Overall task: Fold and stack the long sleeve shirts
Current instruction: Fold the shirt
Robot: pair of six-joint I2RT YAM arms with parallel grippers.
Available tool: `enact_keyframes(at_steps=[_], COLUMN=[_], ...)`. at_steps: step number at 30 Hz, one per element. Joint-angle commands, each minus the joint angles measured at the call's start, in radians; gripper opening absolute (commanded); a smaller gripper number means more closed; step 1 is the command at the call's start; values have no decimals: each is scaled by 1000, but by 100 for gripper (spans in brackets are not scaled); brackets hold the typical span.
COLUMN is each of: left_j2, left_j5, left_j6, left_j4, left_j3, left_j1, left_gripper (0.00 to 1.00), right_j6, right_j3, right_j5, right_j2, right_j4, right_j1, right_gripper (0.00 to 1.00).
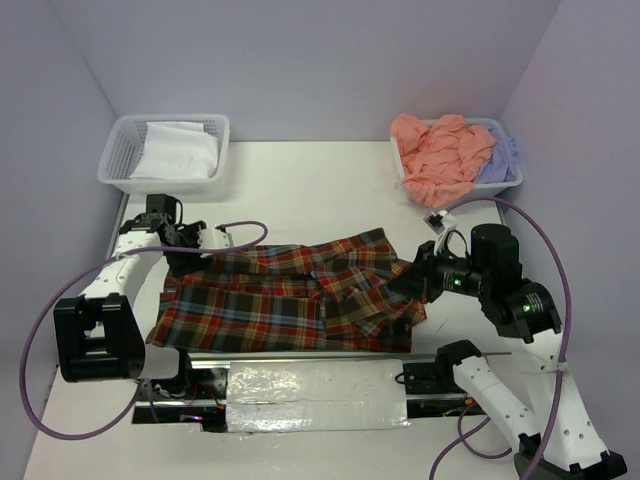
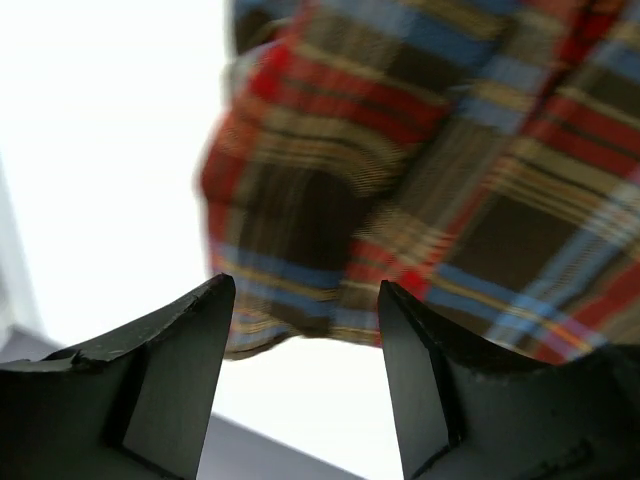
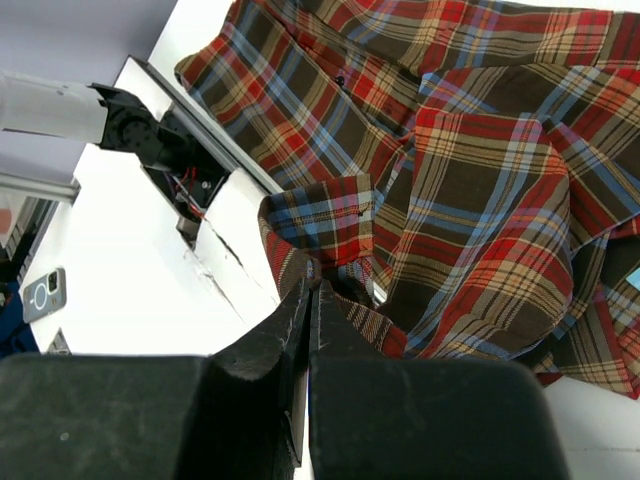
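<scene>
The plaid long sleeve shirt [image 1: 290, 295] lies spread across the middle of the table, rumpled at its right side. My left gripper [image 1: 195, 252] hovers at the shirt's upper left corner; in the left wrist view it [image 2: 307, 290] is open, with nothing between its fingers and the plaid cloth [image 2: 450, 170] just beyond them. My right gripper [image 1: 402, 280] is at the shirt's right edge. The right wrist view shows it [image 3: 312, 275] shut, pinching a raised fold of the plaid shirt [image 3: 480, 190] beside a cuff. A salmon-pink shirt [image 1: 440, 150] and a lavender one [image 1: 503, 155] are heaped in the right basket.
A white lattice basket [image 1: 118, 172] holding white cloth [image 1: 180, 150] stands at the back left. The right basket [image 1: 470, 196] stands at the back right. A white covered bar [image 1: 310, 385] runs along the near edge between the arm bases.
</scene>
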Motion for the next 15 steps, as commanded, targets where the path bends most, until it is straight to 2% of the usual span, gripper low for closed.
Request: enact_keyframes(at_steps=[1,5,9,12,14,15], left_j2=[9,95,143,141,144,143], left_j5=[-53,-116,-102,-76,-81,-84], left_j6=[-20,50,56,69,70,64], left_j4=[102,44,-11,-28,-37,-40], left_j3=[-8,-39,-6,10,21,26], left_j1=[-1,2,8,8,8,10], left_gripper=[73,77,62,57,48,34], right_j6=[14,17,13,19,23,23], right_j3=[-6,2,10,11,14,14], right_j5=[-20,0,20,26,34,38], right_j2=[-2,2,22,25,28,30], right_j4=[60,54,41,50,54,53], right_j1=[-4,-4,-6,-4,-4,-4], right_gripper=[0,0,0,0,0,0])
